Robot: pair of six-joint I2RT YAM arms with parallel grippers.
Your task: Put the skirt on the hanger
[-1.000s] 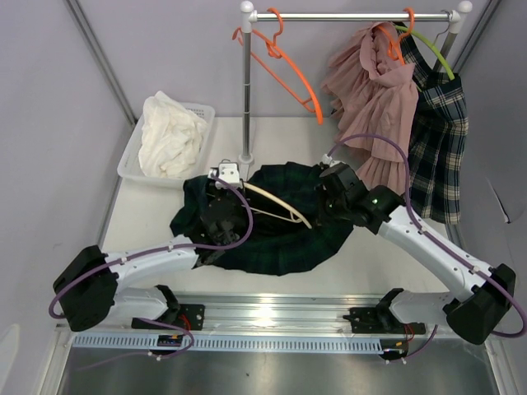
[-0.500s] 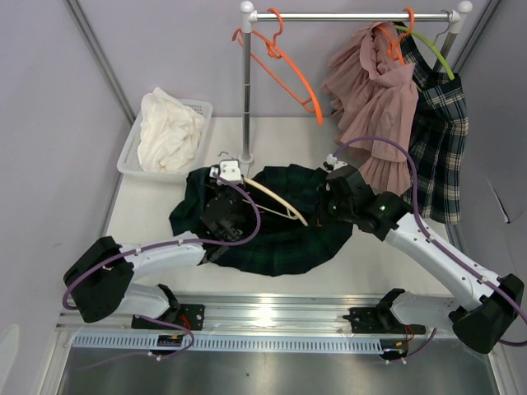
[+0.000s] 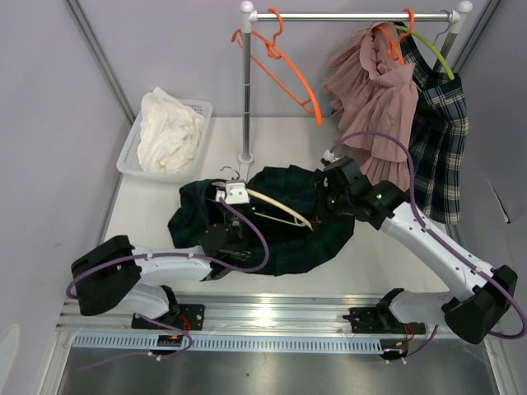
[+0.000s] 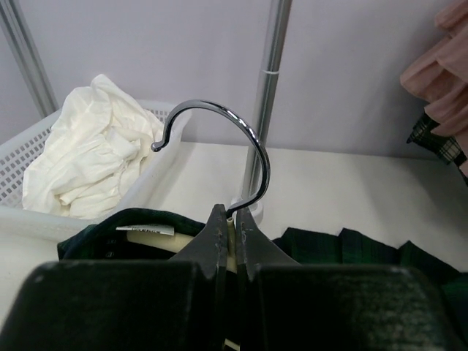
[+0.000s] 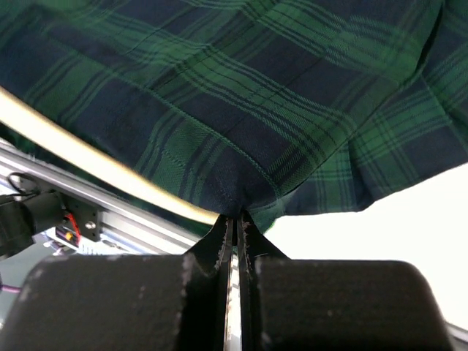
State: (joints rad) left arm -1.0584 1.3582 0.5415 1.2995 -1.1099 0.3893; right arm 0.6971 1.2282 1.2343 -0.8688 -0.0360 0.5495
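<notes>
A dark green plaid skirt (image 3: 288,234) lies on the table between my arms. A cream hanger (image 3: 276,206) with a chrome hook (image 4: 241,142) is held up above the table, one arm under the fabric. My left gripper (image 4: 234,219) is shut on the hanger's neck just below the hook; it sits at the skirt's left part in the top view (image 3: 230,202). My right gripper (image 5: 236,217) is shut on the skirt's edge (image 5: 241,197) and holds it raised beside the hanger's cream arm (image 5: 95,157); in the top view it is at the skirt's right side (image 3: 329,206).
A white basket (image 3: 128,160) with white cloth (image 3: 169,132) stands at the back left. A clothes rail (image 3: 346,16) on a pole (image 3: 245,90) stands behind, with orange hangers (image 3: 284,70), a pink garment (image 3: 375,99) and a plaid dress (image 3: 436,140).
My left gripper has drawn the hanger's neck slightly nearer. My right gripper has risen a little with the skirt's edge. The skirt has kept about the same shape between the arms.
</notes>
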